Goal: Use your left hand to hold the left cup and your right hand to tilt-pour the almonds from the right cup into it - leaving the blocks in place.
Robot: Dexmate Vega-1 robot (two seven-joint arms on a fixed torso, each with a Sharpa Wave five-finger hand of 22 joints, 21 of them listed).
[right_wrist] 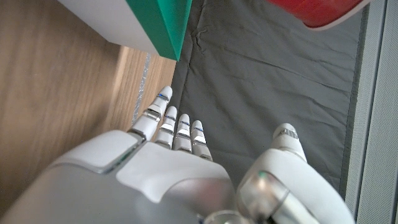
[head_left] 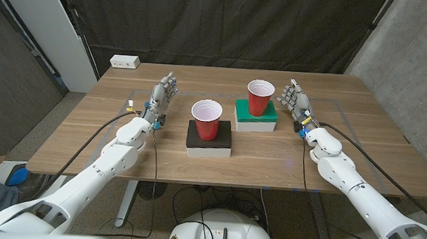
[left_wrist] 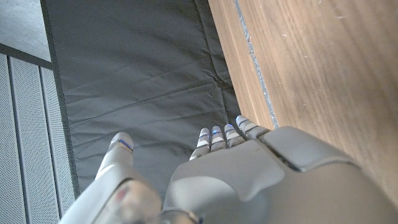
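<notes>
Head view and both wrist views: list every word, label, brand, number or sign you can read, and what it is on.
No readable text anywhere.
Left red cup and right red cup: plain, no print.
Black block and green block: unmarked.
White box at the table's far edge: too small to show any marking.

Left hand (head_left: 162, 96) empty, fingers apart, right hand (head_left: 295, 101) likewise
</notes>
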